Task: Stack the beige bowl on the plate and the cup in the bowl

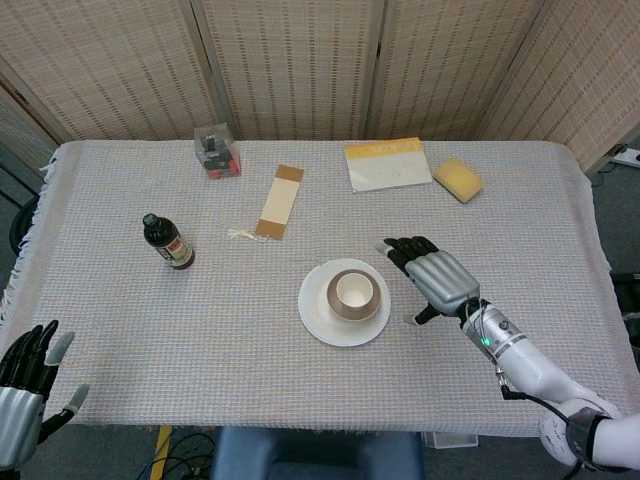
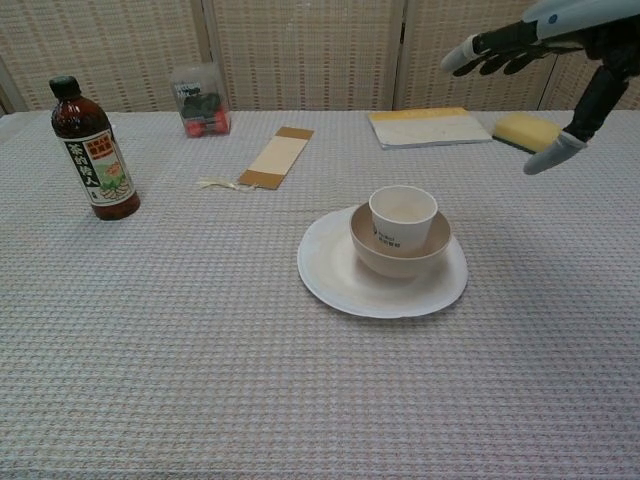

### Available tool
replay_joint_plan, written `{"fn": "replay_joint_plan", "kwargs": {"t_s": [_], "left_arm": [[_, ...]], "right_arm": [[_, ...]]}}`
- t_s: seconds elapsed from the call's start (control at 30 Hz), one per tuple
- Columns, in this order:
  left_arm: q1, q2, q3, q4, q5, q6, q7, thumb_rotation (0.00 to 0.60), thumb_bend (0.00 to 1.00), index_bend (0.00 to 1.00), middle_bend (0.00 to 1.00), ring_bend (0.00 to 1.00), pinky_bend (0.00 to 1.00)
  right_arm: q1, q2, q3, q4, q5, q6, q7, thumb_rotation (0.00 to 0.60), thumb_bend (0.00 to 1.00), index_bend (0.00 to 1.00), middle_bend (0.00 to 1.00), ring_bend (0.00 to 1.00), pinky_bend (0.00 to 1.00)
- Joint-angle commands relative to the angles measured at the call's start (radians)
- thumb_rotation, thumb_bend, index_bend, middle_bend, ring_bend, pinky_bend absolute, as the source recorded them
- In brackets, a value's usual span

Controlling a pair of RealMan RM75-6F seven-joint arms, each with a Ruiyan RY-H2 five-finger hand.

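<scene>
The white paper cup (image 1: 355,291) (image 2: 402,219) stands upright in the beige bowl (image 1: 339,305) (image 2: 397,260), and the bowl sits on the white plate (image 1: 321,319) (image 2: 340,279) at mid-table. My right hand (image 1: 437,279) (image 2: 540,60) hangs open to the right of the stack and above the table, fingers spread, touching nothing. At the lower left corner of the head view my left hand (image 1: 28,392) is open, off the table's front edge, holding nothing.
A dark bottle (image 1: 167,242) (image 2: 94,151) stands at the left. At the back lie a small clear box (image 1: 216,151) (image 2: 200,100), a brown card strip (image 1: 279,201) (image 2: 274,157), a flat booklet (image 1: 387,164) (image 2: 430,127) and a yellow sponge (image 1: 458,180) (image 2: 528,131).
</scene>
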Motion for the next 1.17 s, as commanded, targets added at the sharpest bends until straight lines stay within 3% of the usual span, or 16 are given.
{"fn": "replay_joint_plan", "kwargs": {"t_s": [0.03, 0.2, 0.43, 0.73, 1.17], "left_arm": [[-0.001, -0.001, 0.0, -0.001, 0.002, -0.003, 0.003, 0.6, 0.31, 0.03, 0.0, 0.0, 0.16], [-0.006, -0.005, 0.002, 0.0, 0.004, -0.013, 0.009, 0.6, 0.31, 0.03, 0.0, 0.0, 0.16], [-0.013, -0.008, 0.004, 0.002, -0.001, -0.031, 0.009, 0.6, 0.31, 0.03, 0.0, 0.0, 0.16], [-0.022, -0.011, 0.005, 0.006, -0.001, -0.045, 0.004, 0.6, 0.31, 0.03, 0.0, 0.0, 0.16], [-0.041, -0.026, 0.012, 0.016, 0.006, -0.075, 0.016, 0.6, 0.31, 0.03, 0.0, 0.0, 0.16]], "right_arm": [[-0.297, -0.015, -0.108, 0.04, -0.462, 0.273, 0.189, 0.6, 0.13, 0.0, 0.0, 0.0, 0.0], [-0.448, -0.108, -0.158, 0.222, -0.64, 0.475, 0.235, 0.6, 0.13, 0.0, 0.0, 0.0, 0.0], [-0.605, -0.236, -0.15, 0.405, -0.625, 0.637, 0.121, 0.6, 0.13, 0.0, 0.0, 0.0, 0.0], [-0.697, -0.275, -0.159, 0.479, -0.639, 0.694, 0.189, 0.6, 0.13, 0.0, 0.0, 0.0, 0.0], [-0.748, -0.271, -0.146, 0.474, -0.711, 0.74, 0.164, 0.6, 0.13, 0.0, 0.0, 0.0, 0.0]]}}
